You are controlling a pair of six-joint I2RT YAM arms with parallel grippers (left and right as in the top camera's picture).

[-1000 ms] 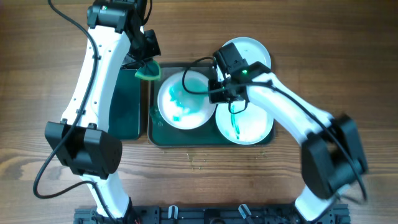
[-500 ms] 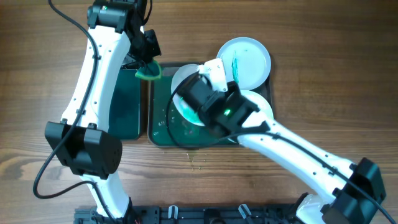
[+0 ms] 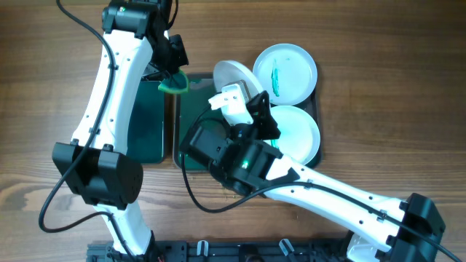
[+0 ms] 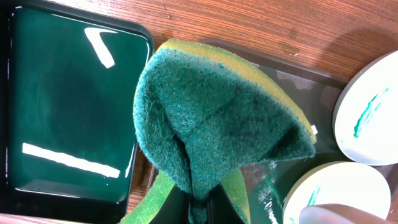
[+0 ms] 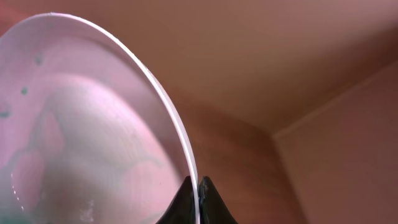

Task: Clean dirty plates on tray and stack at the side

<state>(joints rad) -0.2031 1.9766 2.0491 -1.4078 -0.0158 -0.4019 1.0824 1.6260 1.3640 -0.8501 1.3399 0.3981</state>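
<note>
Surface: a brown wood-grain table (image 3: 378,44), the grain running left to right. Room: only the right wrist view looks away from the table. It shows plain reddish-tan flat surfaces meeting at seams, blurred, and nothing further can be told. Trays, two, side by side. The large dark green tray (image 3: 193,102) lies mid-table and its floor looks wet. The smaller tray (image 3: 149,124) lies just to its left. Plates, three, all white. The first plate (image 3: 234,75) is lifted off the tray and tilted on edge over its far middle. Its rim is pinched tight between the fingertips of the right gripper (image 5: 195,200), and faint teal specks show on its face. The second plate (image 3: 302,135) lies flat in the tray's right half, partly under the right arm, pale teal at the centre. The third plate (image 3: 291,62) lies flat at the tray's far right corner and bears a teal streak; whether it touches the rim cannot be told. Sponges, one: the sponge (image 4: 217,118), yellow and green, is folded and pinched in the left gripper (image 4: 199,211) above the far end of the line where the trays meet. Arms, two.
</note>
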